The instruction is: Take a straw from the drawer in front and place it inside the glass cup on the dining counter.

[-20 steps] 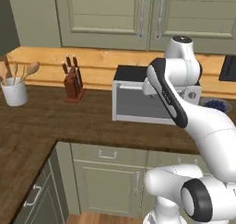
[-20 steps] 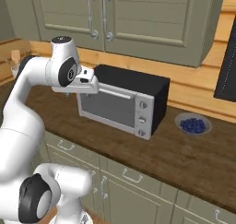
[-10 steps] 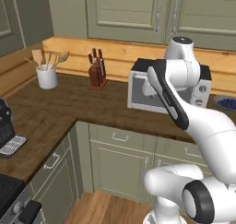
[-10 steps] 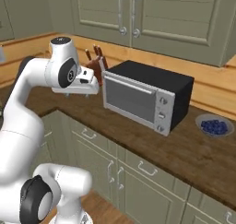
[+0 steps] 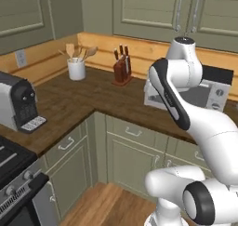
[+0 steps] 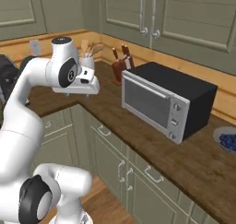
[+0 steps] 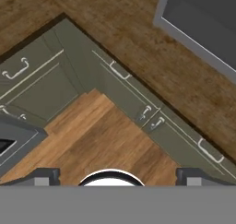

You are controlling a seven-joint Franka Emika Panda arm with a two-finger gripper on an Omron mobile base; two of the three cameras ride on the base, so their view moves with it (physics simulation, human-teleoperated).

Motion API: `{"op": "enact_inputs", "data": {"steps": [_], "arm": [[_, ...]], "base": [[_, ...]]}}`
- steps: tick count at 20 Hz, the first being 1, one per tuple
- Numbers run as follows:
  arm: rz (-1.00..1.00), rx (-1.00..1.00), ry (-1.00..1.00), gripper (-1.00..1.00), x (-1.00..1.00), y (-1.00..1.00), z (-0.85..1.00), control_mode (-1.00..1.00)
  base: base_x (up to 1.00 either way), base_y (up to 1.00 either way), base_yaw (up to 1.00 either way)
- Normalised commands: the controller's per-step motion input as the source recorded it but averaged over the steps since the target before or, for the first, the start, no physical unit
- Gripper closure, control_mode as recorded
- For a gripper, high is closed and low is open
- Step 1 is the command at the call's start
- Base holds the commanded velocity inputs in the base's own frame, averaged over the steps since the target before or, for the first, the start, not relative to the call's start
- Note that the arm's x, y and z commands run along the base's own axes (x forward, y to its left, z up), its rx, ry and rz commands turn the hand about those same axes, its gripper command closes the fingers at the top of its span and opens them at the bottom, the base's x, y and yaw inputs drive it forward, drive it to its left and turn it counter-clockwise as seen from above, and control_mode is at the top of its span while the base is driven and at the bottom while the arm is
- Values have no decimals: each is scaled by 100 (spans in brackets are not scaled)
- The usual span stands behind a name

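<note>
1. Kitchen cabinets in pale green stood under a dark wood worktop (image 5: 93, 99), with a toaster oven (image 6: 168, 105), a knife block (image 5: 122, 68) and a coffee machine (image 5: 18, 106) on it.
2. We saw the gripper (image 7: 118, 174) held high, looking down at the wooden floor (image 7: 106, 140); its jaws stood wide apart and held nothing.
3. We saw several closed drawer fronts, for example one drawer (image 7: 120, 73) under the worktop edge, but we could not tell which one holds the straw.
4. The drawers lay below and ahead of the jaws, so we judged that the arm must first come down to a handle.
</note>
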Motion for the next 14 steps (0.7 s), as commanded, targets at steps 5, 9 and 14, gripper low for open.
{"op": "enact_inputs", "data": {"steps": [5, 9, 14], "arm": [[0, 0, 0, -100, 0, 0, 0, 100], [0, 0, 0, -100, 0, 0, 0, 100], [0, 0, 0, -100, 0, 0, 0, 100]], "base": [[0, -48, 34], [3, -16, 22], [3, -44, 31]]}}
